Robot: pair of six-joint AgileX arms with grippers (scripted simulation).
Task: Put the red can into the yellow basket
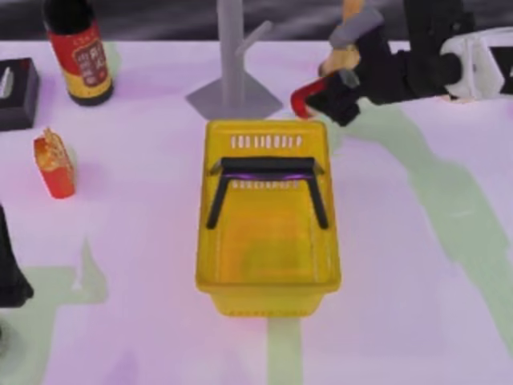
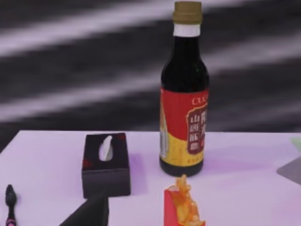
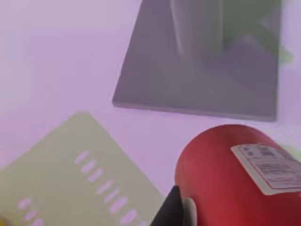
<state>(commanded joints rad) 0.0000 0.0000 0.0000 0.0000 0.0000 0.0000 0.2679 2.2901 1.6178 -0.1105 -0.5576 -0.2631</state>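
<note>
Right gripper (image 1: 321,95) reaches in from the far right, just beyond the far right corner of the yellow basket (image 1: 268,285); its fingers are clamped on the red can (image 1: 303,98), which hangs above the table (image 1: 417,265), outside the basket rim and near the grey stand (image 1: 232,90). In the right wrist view the red can (image 3: 221,179) fills the lower part of the frame, pale label showing, one dark finger (image 3: 170,212) pressed to its side; the basket's slotted wall (image 3: 101,186) lies just beside it and the stand's square base (image 3: 197,70) beyond. Whether the can's edge already overlaps the basket rim is hard to judge from above, probably not. Basket sits mid-table, black handle (image 1: 267,180) raised across its far half, interior bare. Left arm (image 1: 12,273) parked at the near left edge, a dark finger tip showing at the bottom of the left wrist view. Far left: dark bottle with red label (image 1: 78,50), black tissue box (image 1: 18,92), red carton of fries (image 1: 54,164). The left wrist view shows the same bottle (image 2: 184,94), box (image 2: 106,165) and fries (image 2: 183,207), plus a dark brush-like item (image 2: 10,205) at the table edge
</note>
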